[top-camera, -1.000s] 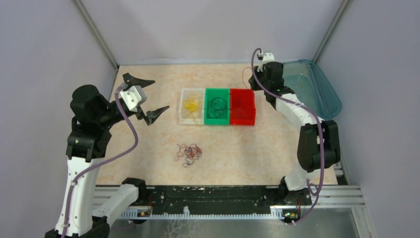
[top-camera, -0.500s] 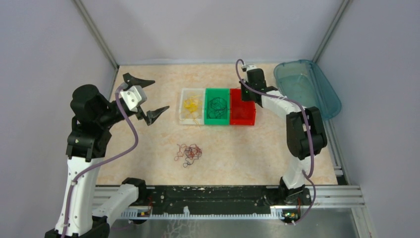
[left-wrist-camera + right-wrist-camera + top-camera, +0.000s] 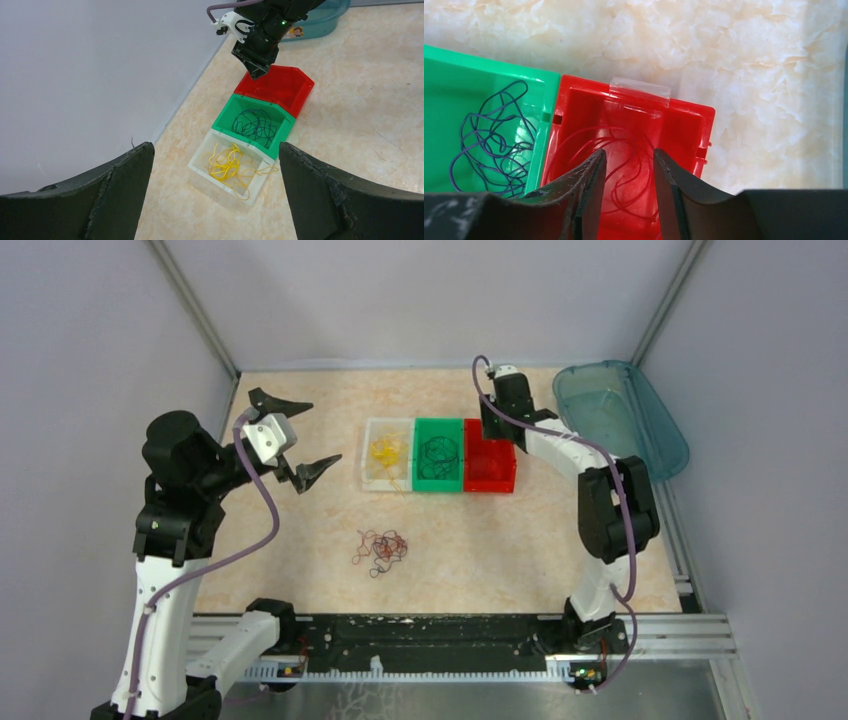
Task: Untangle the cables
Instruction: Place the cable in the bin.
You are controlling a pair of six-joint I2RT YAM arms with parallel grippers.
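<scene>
Pale grey walls box in a marbled peach desk, matt and flat. The right pincer hangs over the red bin; its black ribbed fingers are parted by a slim gap, w/ nothing visibly nipped. Directly beneath it lie thin red wires, glossy loops on glossy plastic; clear tape sits on the rim just beyond. Left of it is the green bin w/ dark purple wires; next over is the clear bin w/ yellow wires. Well apart, toward the arm bases, a mixed red-and-dark tangle lies on bare desk. The left pincer is spread wide, empty and raised, far left of the bins.

The cables are prob. near weightless, springy and quick to snag; they'd likely slip off blunt tips. Best to nip one outer loop at the clump's edge, not the knotted core, w/ the other pincer pinning the rest.
</scene>
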